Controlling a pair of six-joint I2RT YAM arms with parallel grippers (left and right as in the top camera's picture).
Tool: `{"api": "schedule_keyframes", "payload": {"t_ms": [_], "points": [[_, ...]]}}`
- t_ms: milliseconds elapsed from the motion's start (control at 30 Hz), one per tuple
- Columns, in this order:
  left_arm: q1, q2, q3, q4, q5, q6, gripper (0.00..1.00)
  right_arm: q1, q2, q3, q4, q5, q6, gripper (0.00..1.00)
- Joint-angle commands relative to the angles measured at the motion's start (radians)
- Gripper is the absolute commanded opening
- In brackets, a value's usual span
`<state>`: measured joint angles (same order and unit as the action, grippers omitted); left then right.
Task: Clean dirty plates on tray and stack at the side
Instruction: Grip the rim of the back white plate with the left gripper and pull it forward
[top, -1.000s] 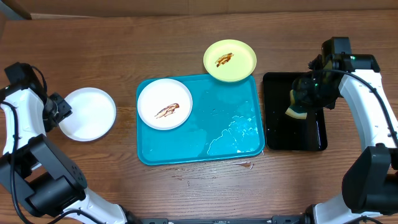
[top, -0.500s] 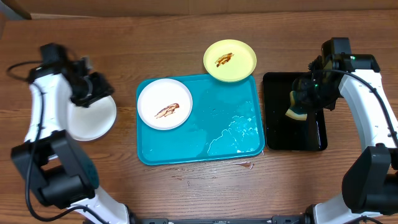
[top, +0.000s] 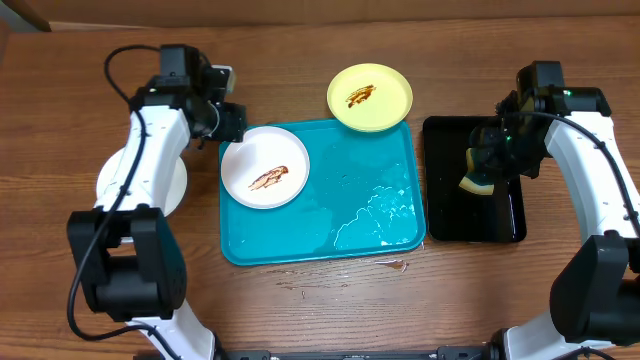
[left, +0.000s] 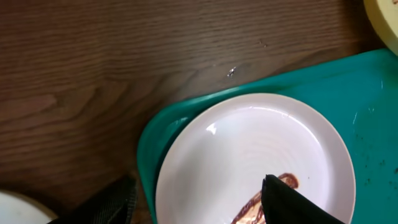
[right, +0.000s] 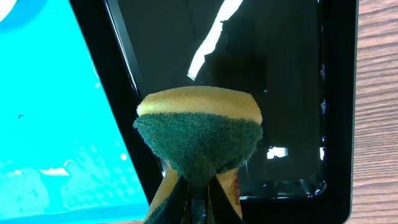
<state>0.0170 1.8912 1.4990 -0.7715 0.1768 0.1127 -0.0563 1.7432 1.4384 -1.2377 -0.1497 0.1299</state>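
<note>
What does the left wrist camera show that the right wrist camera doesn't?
Only the left wrist view: a white plate with a brown smear in a corner of the turquoise tray, the open left gripper close to it, and a sliver of the yellow-green plate. Only the right wrist view: the right gripper shut on a yellow-and-green sponge over the black tray. Both show the turquoise tray and the wooden table.
</note>
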Motion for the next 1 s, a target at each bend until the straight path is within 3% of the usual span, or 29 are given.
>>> {"api": "schedule_keyframes", "payload": {"t_ms": [0,233,500,567,733,967], "points": [[-0.013,0.056,0.021,0.030,-0.027,0.037,0.66,-0.001,-0.026,0.019,-0.002,-0.005,-0.008,0.04],[-0.013,0.147,0.021,0.028,-0.031,0.037,0.69,-0.001,-0.026,0.019,-0.006,-0.005,-0.008,0.04],[-0.013,0.201,0.021,-0.008,-0.026,0.029,0.65,-0.001,-0.026,0.019,-0.006,-0.005,-0.008,0.04],[-0.014,0.214,0.021,-0.029,-0.027,0.010,0.61,-0.001,-0.026,0.019,-0.007,-0.005,-0.008,0.04],[-0.014,0.226,0.021,-0.096,-0.021,-0.051,0.41,-0.001,-0.026,0.019,-0.006,-0.005,-0.008,0.04],[-0.016,0.226,0.021,-0.179,0.092,-0.148,0.16,-0.001,-0.026,0.019,-0.006,-0.005,-0.008,0.04]]}}
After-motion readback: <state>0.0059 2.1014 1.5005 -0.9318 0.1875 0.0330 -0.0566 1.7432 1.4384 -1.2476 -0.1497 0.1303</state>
